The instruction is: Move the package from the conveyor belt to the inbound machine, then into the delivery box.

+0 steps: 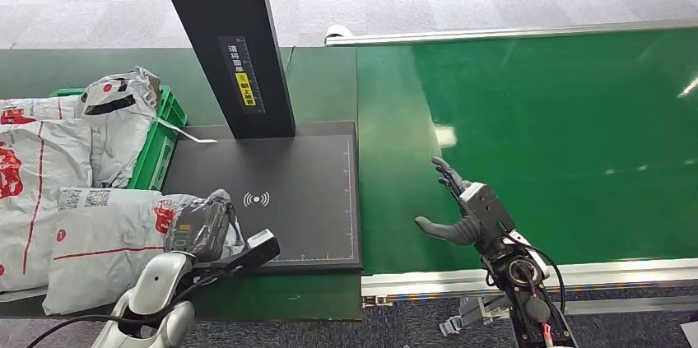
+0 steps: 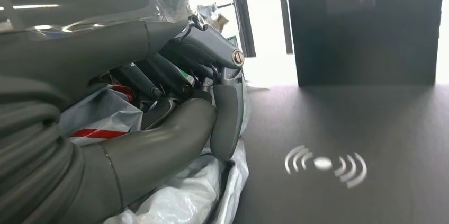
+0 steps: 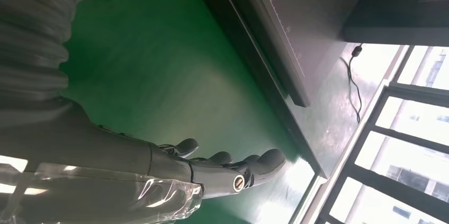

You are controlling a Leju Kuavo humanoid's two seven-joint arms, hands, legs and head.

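My grey left hand (image 1: 200, 231), lower left, grips tight; my dark right hand (image 1: 461, 208), lower right, spreads flat, holding nothing.

My left robot hand (image 1: 200, 231) hides part of the package (image 1: 107, 237) it grips. The green crate (image 1: 156, 146) is mostly buried under bags, and the label (image 1: 244, 82) print is too small to read.

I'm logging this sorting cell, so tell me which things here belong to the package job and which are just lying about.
Part of the job:
- grey package, gripped by the left hand
- black inbound machine pad
- green conveyor belt
- green delivery box
- right hand, open over the belt
- other packages piled in the box

Just lying about:
- cable behind the machine
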